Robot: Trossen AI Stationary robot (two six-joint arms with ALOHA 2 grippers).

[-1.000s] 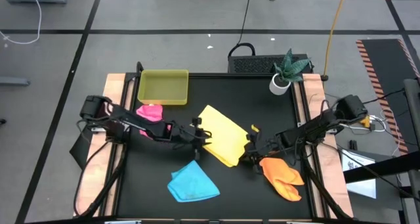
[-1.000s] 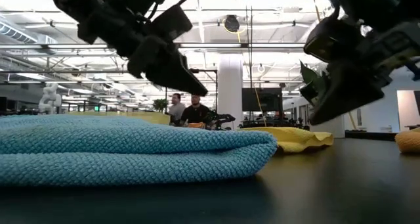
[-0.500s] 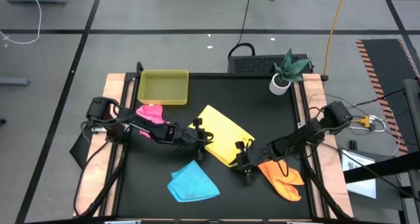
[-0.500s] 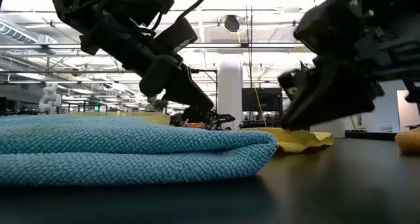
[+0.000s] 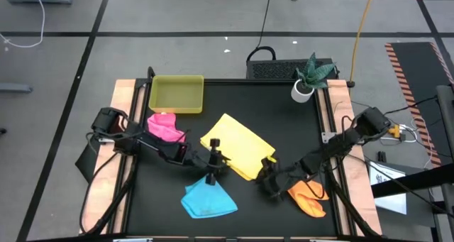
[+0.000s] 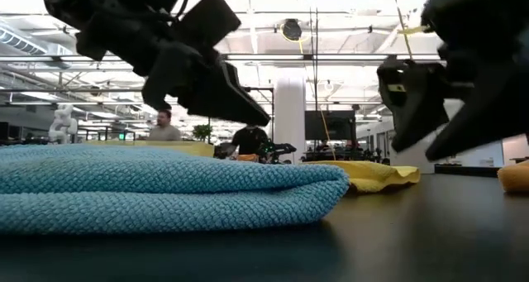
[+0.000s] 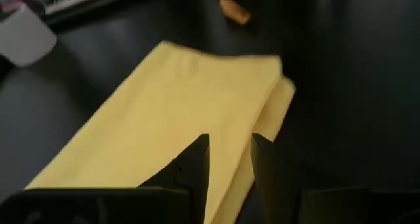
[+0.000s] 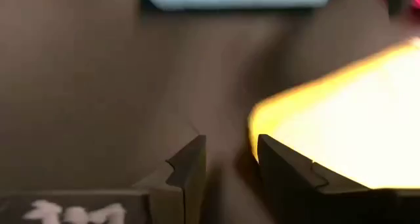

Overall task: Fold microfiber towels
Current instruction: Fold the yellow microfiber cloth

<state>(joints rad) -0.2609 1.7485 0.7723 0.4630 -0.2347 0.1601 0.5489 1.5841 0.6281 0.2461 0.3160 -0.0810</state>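
Now my right gripper (image 5: 268,182) open, empty, beside yellow towel (image 5: 237,144). My left gripper (image 5: 213,169) open too. I hold both above table, go slow.

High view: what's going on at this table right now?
A two-armed robot is folding microfiber towels on a black table. The yellow towel lies folded in the middle. The left hand hangs open by its near edge, holding nothing. The right hand is open at the towel's other corner, beside the orange towel. The blue towel lies folded at the front, the pink towel crumpled by the tray.
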